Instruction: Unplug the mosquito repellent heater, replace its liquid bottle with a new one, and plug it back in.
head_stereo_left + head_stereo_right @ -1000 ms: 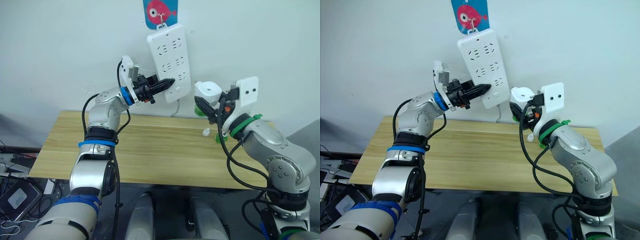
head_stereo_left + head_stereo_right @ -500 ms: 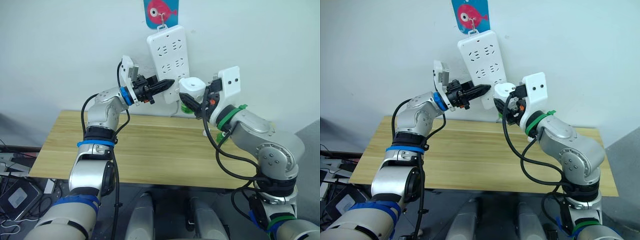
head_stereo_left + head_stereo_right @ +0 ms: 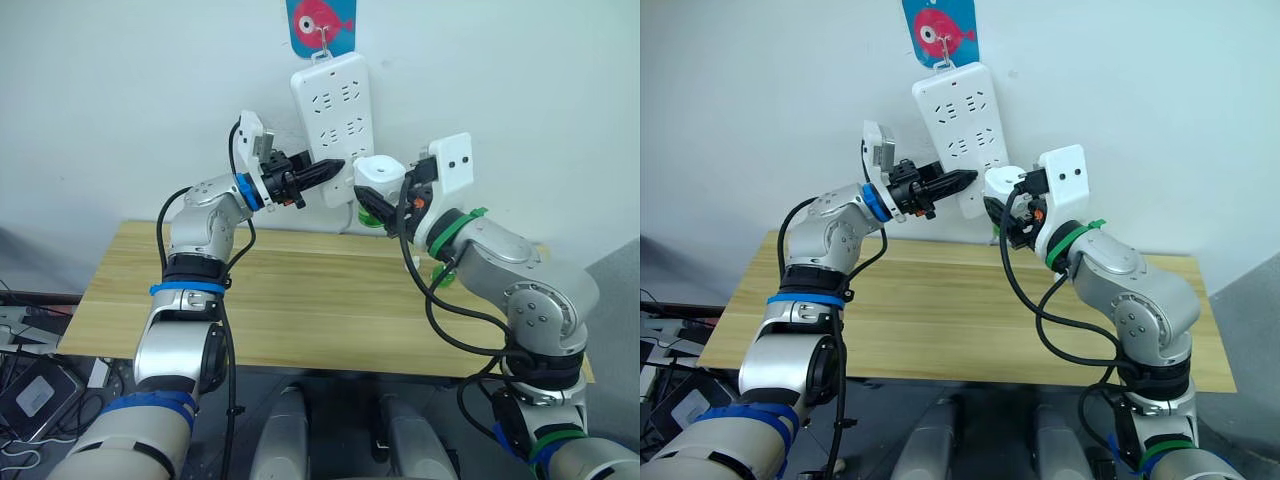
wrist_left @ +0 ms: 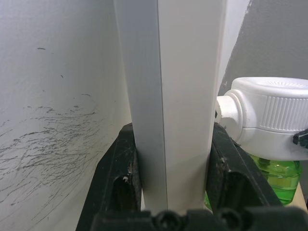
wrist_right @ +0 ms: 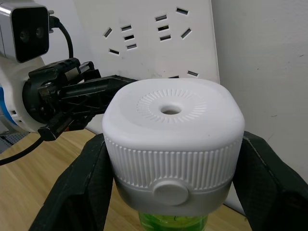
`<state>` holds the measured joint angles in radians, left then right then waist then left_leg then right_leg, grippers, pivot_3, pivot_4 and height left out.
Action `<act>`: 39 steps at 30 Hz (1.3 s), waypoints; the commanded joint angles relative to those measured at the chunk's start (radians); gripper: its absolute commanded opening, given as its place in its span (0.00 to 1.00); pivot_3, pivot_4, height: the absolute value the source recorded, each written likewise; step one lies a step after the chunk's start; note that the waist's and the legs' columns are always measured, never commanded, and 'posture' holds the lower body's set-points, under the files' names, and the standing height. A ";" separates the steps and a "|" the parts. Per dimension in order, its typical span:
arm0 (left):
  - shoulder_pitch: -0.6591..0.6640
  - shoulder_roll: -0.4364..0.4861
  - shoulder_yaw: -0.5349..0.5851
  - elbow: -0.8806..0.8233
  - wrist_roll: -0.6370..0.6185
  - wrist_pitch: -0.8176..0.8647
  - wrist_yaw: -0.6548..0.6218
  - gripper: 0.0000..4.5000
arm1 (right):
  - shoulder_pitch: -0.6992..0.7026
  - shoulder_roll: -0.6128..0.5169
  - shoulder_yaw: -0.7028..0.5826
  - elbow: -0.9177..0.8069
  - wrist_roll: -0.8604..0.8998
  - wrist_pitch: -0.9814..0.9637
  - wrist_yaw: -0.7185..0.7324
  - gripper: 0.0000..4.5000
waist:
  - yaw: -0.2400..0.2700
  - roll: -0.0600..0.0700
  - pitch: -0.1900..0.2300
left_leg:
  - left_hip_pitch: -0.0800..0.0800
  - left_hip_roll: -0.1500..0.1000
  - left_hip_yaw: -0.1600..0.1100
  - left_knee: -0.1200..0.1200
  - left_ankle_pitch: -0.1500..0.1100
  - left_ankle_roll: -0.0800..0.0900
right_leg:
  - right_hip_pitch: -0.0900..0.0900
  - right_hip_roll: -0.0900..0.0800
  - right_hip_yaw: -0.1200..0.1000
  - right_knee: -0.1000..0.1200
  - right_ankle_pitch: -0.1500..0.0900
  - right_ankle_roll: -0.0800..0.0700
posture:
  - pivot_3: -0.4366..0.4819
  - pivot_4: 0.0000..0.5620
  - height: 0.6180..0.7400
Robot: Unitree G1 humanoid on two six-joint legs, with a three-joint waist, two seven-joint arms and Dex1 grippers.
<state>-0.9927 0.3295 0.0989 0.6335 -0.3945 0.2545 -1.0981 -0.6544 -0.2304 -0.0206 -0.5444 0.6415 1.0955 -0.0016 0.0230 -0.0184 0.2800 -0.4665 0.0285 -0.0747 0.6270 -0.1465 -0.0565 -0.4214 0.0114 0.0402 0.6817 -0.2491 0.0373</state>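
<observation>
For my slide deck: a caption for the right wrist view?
Right gripper holds the mosquito repellent heater near the power strip.

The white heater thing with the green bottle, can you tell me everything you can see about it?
The mosquito repellent heater is a small white plastic unit with rounded corners, a ribbed side band, a round button in front, and a top with a centre hole ringed by fine grooves. A green liquid bottle sits under it. The right gripper holds it upright between its jaws, in the air beside the wall power strip. Its plug end points at the strip, right against its face.
</observation>
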 commanded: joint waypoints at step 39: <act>0.012 -0.034 -0.038 -0.106 -0.017 0.010 -0.050 0.30 | -0.094 0.049 0.103 0.138 -0.253 -0.126 0.078 0.68 | -0.004 0.000 0.000 | 0.000 0.000 0.000 0.000 0.000 0.000 | 0.000 0.000 0.000 0.000 0.000 0.000 | 0.60 0.35 1.00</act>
<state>-0.9819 0.3354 0.1083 0.6252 -0.3845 0.2581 -1.0777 -0.7149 -0.1583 0.0431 -0.4104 0.4450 1.0083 0.0645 0.0192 -0.0184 0.2798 -0.4663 0.0287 -0.0741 0.6269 -0.1463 -0.0567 -0.4219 0.0115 0.0406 0.6821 -0.2490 0.0371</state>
